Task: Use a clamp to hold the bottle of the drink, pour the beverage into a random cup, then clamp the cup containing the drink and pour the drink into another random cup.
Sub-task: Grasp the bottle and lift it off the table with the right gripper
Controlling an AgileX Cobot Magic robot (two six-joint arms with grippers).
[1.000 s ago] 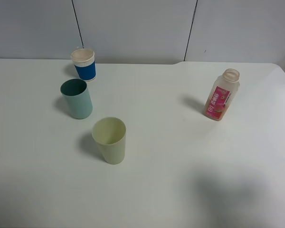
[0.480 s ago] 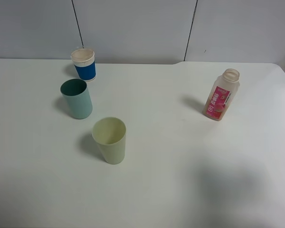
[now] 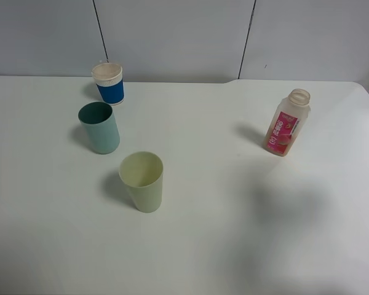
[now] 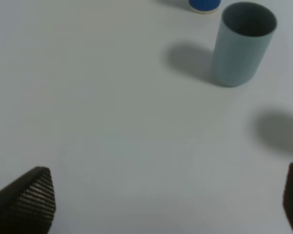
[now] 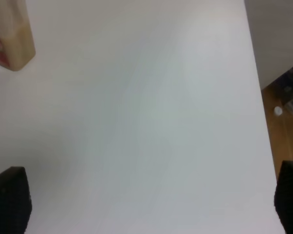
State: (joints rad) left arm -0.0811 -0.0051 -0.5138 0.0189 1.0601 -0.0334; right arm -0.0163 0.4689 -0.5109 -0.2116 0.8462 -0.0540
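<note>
Bottle (image 3: 286, 123) upright at the right of the table (image 3: 209, 160), well apart from the cups.
High view: the bottle's neck is open; at left the yellow-green cup (image 3: 142, 181) stands nearest, the teal cup (image 3: 99, 127) behind it, the blue cup (image 3: 109, 83) farthest back. Left wrist: the left gripper (image 4: 163, 200) has its jaws spread wide over bare table, with the teal cup ahead. Right wrist: the right gripper (image 5: 149, 197) is spread wide too, empty, and the bottle shows at the frame's edge.

Blue cup (image 3: 110, 84) with white rim upright, far left of white table (image 3: 221, 239); grey wall panels (image 3: 172, 37) behind.
</note>
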